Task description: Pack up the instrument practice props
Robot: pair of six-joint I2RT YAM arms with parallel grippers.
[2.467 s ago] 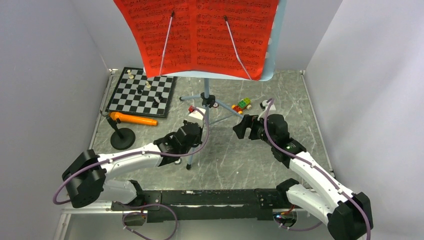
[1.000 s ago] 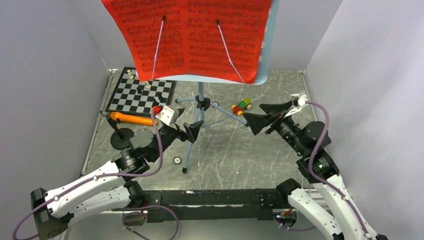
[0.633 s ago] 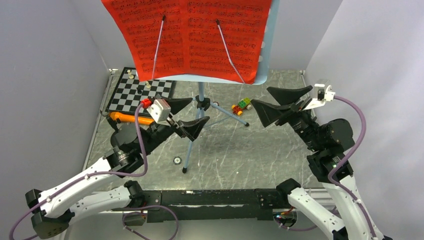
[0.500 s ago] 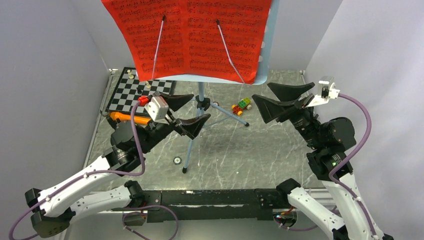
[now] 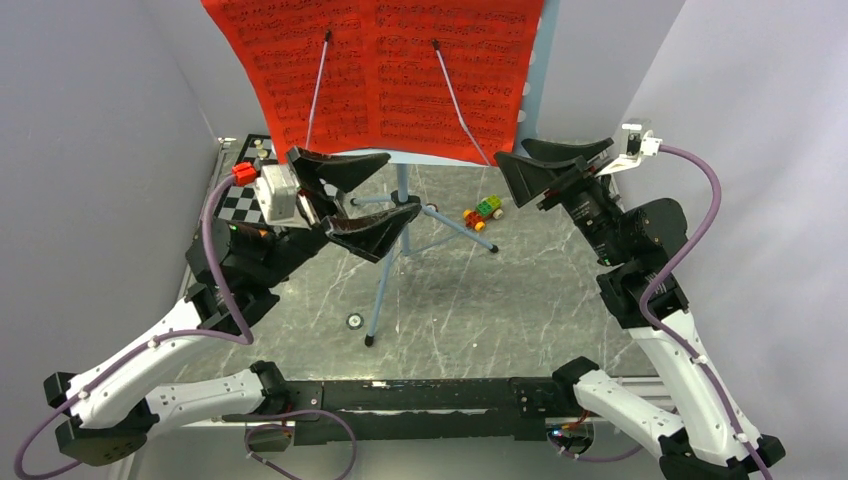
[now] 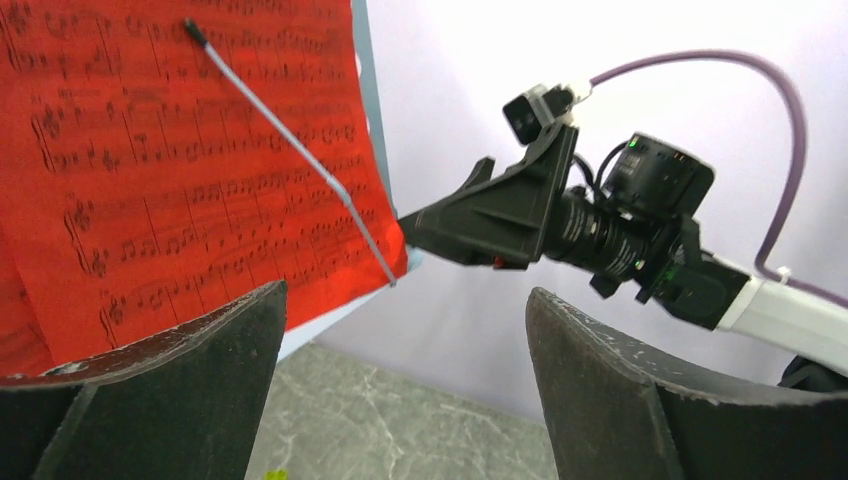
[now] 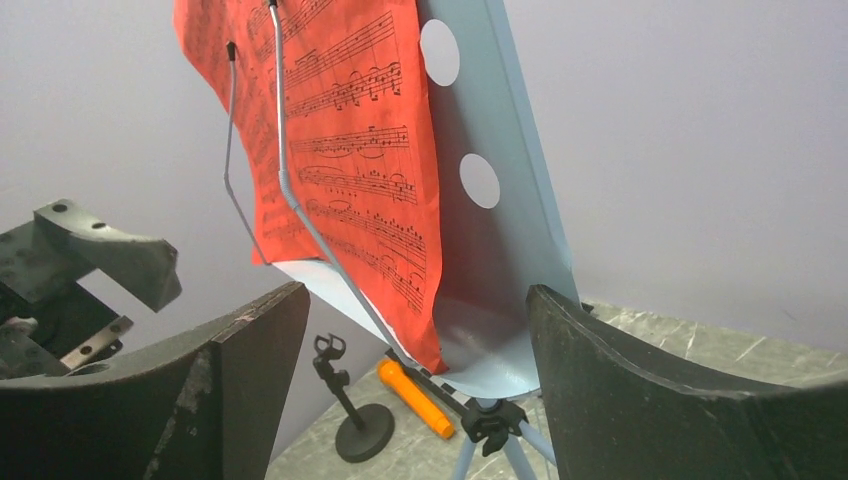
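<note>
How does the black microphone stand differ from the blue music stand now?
The microphone stand is black and short on a round base; the music stand is light blue and tall on tripod legs. The microphone stand's clip is empty, the orange microphone lying beside it; the music stand holds red pages. Both stand on the table.

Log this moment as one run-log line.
left tool: open, holding nothing | right tool: open, holding nothing | red sheet music: on music stand | orange microphone: lying beside black stand
</note>
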